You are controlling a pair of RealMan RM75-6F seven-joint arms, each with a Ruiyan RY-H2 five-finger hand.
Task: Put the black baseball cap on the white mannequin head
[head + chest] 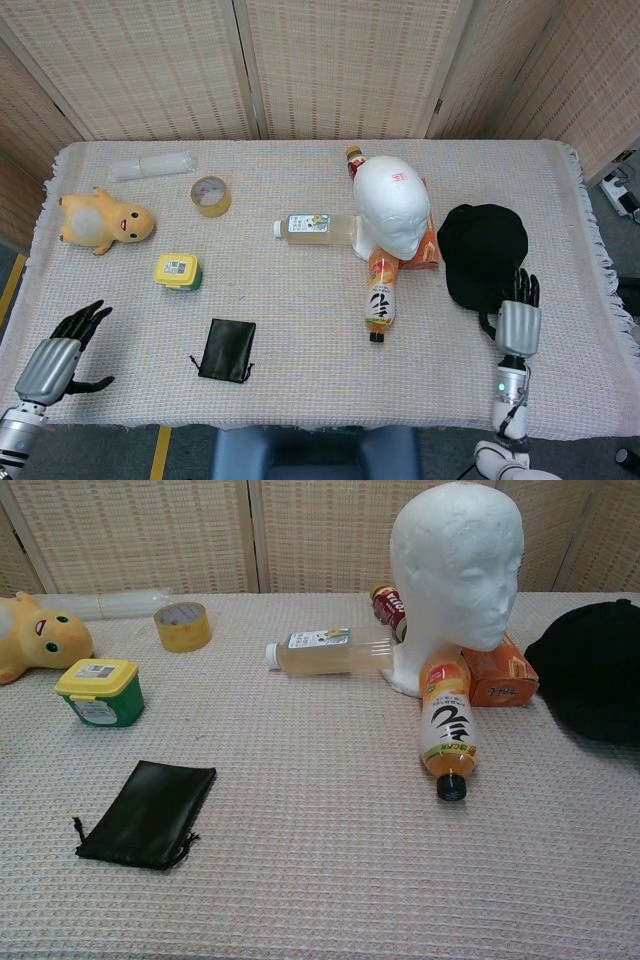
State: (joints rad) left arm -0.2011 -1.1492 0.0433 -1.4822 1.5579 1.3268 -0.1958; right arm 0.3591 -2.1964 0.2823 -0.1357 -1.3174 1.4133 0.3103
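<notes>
**Right hand at the cap's near edge**

Black fabric baseball cap (483,253) lies on the woven cloth table (300,330), just right of the white foam mannequin head (392,205), w/ an orange carton (500,670) between them. Right hand (518,318) sits at the cap's near edge, fingers on it; can't tell if it grips. Left hand (60,352) hovers at the near-left corner, fingers apart, holding nothing.

The black baseball cap (483,253) lies right of the white foam mannequin head (391,205); the orange drink bottle (381,293) lies before the head.
</notes>
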